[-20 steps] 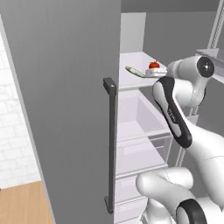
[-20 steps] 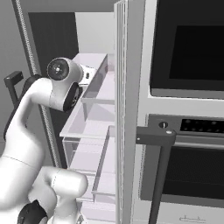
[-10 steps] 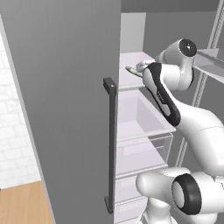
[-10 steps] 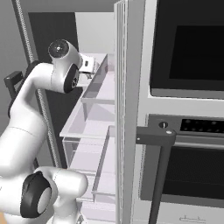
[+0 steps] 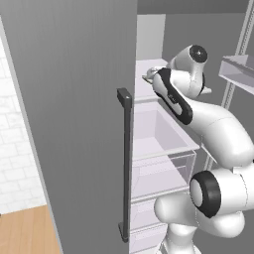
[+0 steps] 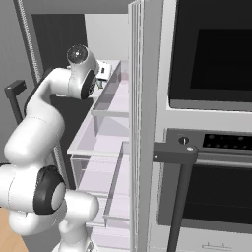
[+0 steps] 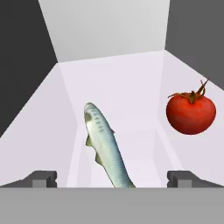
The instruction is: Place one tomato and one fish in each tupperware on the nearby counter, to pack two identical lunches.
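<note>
Arm has been swung deeper onto white fridge shelf [image 7: 131, 83]; gripper [image 7: 111, 178], jaws spread, is lined up w/ slender silvery-grey fish [image 7: 105, 146]; glossy red tomato [image 7: 190, 113] beside. Fish pickup judged next.

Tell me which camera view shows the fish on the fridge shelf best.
The hand view: the fish lies lengthwise on the white shelf, all but the tail end plain, between the open tool's fingertips, with a tomato to its right. The left base view has a sliver of it beside the arm; in the right base view I cannot make it out.
</note>
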You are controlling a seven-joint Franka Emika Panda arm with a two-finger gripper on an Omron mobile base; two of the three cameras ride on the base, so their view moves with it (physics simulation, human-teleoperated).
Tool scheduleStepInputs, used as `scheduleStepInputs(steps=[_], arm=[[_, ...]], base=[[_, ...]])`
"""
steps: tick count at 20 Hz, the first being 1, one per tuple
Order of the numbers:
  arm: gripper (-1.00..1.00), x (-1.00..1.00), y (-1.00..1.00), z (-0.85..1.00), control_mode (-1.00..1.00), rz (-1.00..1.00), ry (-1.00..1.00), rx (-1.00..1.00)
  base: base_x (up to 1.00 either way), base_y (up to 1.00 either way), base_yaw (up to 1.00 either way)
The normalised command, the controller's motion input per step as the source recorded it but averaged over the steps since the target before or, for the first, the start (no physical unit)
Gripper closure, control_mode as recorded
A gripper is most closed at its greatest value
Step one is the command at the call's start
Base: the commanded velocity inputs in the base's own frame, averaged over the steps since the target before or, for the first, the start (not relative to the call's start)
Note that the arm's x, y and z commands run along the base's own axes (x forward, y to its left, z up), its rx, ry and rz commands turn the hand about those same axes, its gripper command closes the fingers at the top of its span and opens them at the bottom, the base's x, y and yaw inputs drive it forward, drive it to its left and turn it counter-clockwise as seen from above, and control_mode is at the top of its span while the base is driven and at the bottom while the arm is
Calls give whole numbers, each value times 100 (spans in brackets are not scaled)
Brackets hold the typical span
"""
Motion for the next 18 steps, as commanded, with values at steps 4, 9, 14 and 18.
scheduleStepInputs(steps=[4,9,14,18], arm=[[-100,62,37,-19,-100,0,5,0],[-100,21,4,-16,-100,0,10,0],[-100,29,-5,-25,-100,1,6,0],[-100,20,-14,-23,-100,4,1,0]], base=[[0,0,0],[0,0,0],[0,0,0],[0,0,0]])
